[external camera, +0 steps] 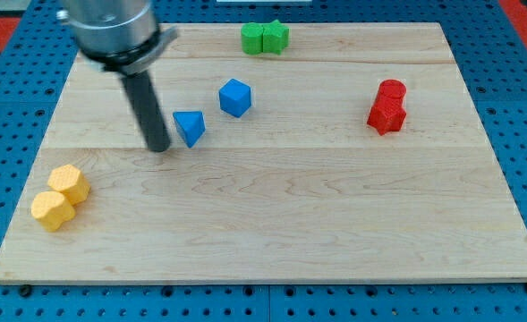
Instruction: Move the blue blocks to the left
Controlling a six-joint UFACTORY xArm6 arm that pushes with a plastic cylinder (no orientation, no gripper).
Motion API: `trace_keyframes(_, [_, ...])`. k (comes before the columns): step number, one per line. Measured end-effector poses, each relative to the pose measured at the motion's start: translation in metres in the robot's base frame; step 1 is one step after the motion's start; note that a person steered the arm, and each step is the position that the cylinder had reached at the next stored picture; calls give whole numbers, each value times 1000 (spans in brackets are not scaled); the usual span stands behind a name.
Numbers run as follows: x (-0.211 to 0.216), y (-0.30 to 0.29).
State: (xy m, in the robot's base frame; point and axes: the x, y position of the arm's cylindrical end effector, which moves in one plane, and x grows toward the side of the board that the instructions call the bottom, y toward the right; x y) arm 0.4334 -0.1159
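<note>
A blue triangular block lies on the wooden board left of centre. A blue cube-like block lies up and to its right, apart from it. My tip rests on the board just left of the blue triangular block, with a small gap between them. The rod rises toward the view's top left into the grey arm body.
Two green blocks touch at the top edge. Two red blocks sit together at the right. Two yellow blocks sit together at the lower left. The wooden board lies on a blue pegboard.
</note>
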Motion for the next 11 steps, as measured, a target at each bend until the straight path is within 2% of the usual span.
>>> trace_keyframes(1, [-32,45])
trace_keyframes(2, [-23,56])
trace_keyframes(3, [19,14])
trace_keyframes(4, [-22,-20])
trace_keyframes(5, [-83,-26])
trace_keyframes(6, [-132,27])
trace_keyframes(7, [-132,94])
trace_keyframes(8, [-110,113])
trace_keyframes(10, [-96,118])
trace_keyframes(11, [-77,112])
